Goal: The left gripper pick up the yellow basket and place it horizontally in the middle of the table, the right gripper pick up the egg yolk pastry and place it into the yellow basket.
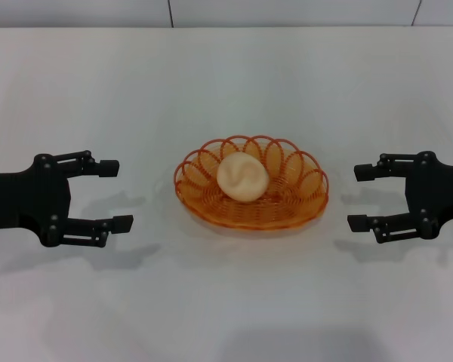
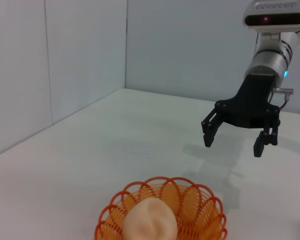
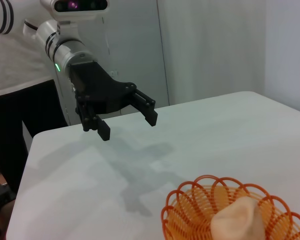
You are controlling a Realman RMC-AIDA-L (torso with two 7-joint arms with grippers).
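Note:
The yellow basket (image 1: 251,194), an oval orange-yellow wire basket, lies lengthwise across the middle of the white table (image 1: 226,83). The egg yolk pastry (image 1: 242,177), a pale cream bun, sits inside it. The left gripper (image 1: 115,194) is open and empty, hovering left of the basket and apart from it. The right gripper (image 1: 360,197) is open and empty, hovering right of the basket. In the left wrist view the basket (image 2: 160,215), the pastry (image 2: 151,220) and the right gripper (image 2: 235,137) show. In the right wrist view the basket (image 3: 235,212), the pastry (image 3: 237,217) and the left gripper (image 3: 127,120) show.
Pale walls stand behind the table's far edge (image 1: 226,27). A person in a white top and dark trousers (image 3: 15,100) stands beyond the table's edge behind the left arm in the right wrist view.

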